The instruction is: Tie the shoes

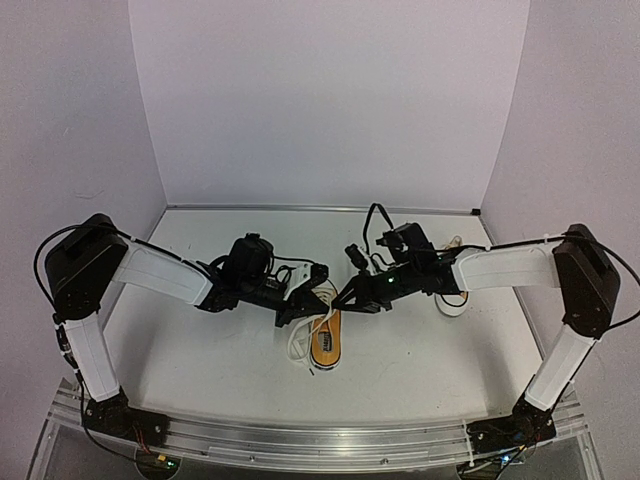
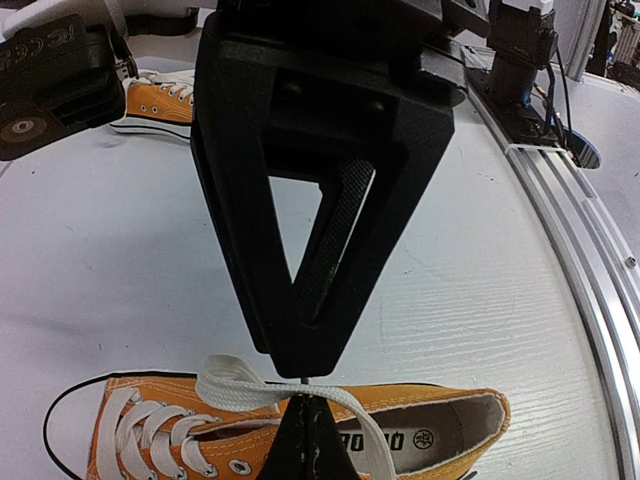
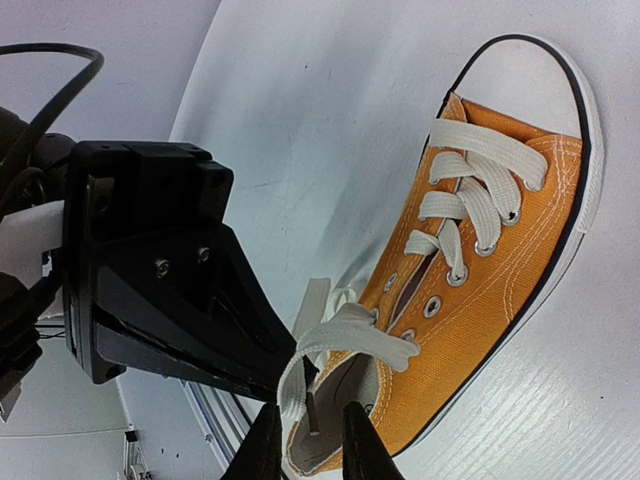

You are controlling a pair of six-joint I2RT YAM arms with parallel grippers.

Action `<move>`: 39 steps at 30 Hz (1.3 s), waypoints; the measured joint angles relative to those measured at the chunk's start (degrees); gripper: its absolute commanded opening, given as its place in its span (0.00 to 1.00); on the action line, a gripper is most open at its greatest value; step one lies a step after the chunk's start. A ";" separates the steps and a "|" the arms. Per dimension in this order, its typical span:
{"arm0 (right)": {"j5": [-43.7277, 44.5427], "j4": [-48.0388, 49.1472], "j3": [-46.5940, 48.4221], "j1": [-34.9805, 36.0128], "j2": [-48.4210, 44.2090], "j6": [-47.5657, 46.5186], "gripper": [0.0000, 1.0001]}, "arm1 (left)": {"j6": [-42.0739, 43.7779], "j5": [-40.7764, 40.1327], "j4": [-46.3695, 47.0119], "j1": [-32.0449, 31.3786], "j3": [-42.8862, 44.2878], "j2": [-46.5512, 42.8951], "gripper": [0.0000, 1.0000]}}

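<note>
1. Two closed fingertips of the left gripper [image 2: 303,372] meet right at the white lace [image 3: 350,335] above the near sneaker [image 1: 327,345]. That shoe lies about midway across the worktop [image 1: 200,350], nearer its front edge. Whether the lace is truly pinched I cannot tell. If it is only draped there, any pull would let it slide off.
2. The right gripper [image 3: 305,440] stands with a narrow gap, its fingers either side of a thin thing by the heel opening that I cannot identify, gripping nothing. Closing off-centre could miss the lace or nip the canvas collar instead.
3. Both grippers sit almost tip to tip, so a small misjudged move could knock them together.
4. The sneaker looks light and nothing pins it down, so a tug would likely drag or tip it rather than tighten the lace.
5. The second sneaker [image 2: 160,95] rests toward the right edge, under the right arm, and a sweep of that arm could shove it.
</note>
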 measured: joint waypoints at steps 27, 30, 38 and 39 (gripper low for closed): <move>-2.59 1.43 -0.22 0.00 1.30 0.39 0.13 | 1.27 -1.42 -0.20 0.00 0.00 0.01 0.00; -2.55 1.45 -0.22 0.01 1.35 0.42 0.12 | 1.28 -1.40 -0.22 0.00 0.00 -0.01 0.00; -2.49 1.61 -0.22 0.02 1.35 0.48 0.00 | 1.29 -1.40 -0.30 0.00 0.00 0.01 0.00; -2.43 1.62 -0.22 0.01 1.35 0.45 0.00 | 1.29 -1.39 -0.35 0.00 0.00 0.01 0.00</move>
